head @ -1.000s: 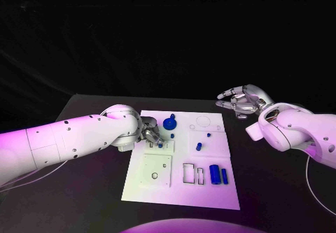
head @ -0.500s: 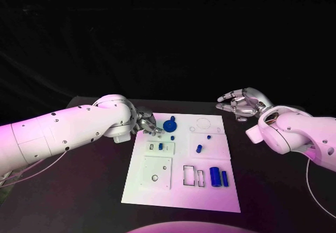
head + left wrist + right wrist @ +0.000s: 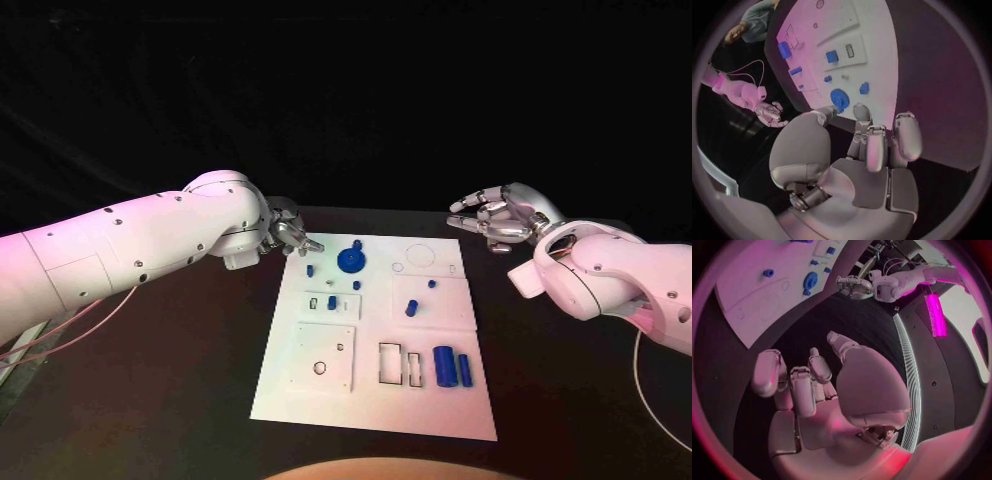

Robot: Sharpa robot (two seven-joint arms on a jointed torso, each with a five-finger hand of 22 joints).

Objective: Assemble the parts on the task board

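1. The desk (image 3: 173, 400) is black and carries the white task board (image 3: 325, 395), which lies flat at its middle with its long axis running away from the robot.
2. The left arm (image 3: 130, 250) has drawn back since a second ago: then its hand was over the board's left side by the small rectangular slot, and now it hovers at the board's far left corner.
3. The right arm (image 3: 620, 280) has barely changed, standing off the board's right side.
4. The left hand (image 3: 286, 236) holds nothing; the left wrist view shows its fingers (image 3: 904, 135) curled loosely, apart from each other, above the desk just outside the board's edge.
5. The right hand (image 3: 498, 215) hovers near the board's far right corner, fingers bent but spread, gripping nothing.
6. The round blue part (image 3: 351, 260) sits at the board's far end, where it was.
7. Two blue cylinders (image 3: 451, 366) lie side by side near the board's right near corner, long axes pointing away from the robot, unchanged.
8. A small blue block (image 3: 332, 301) rests beside the rectangular slot on the left, where the left hand was a second ago.
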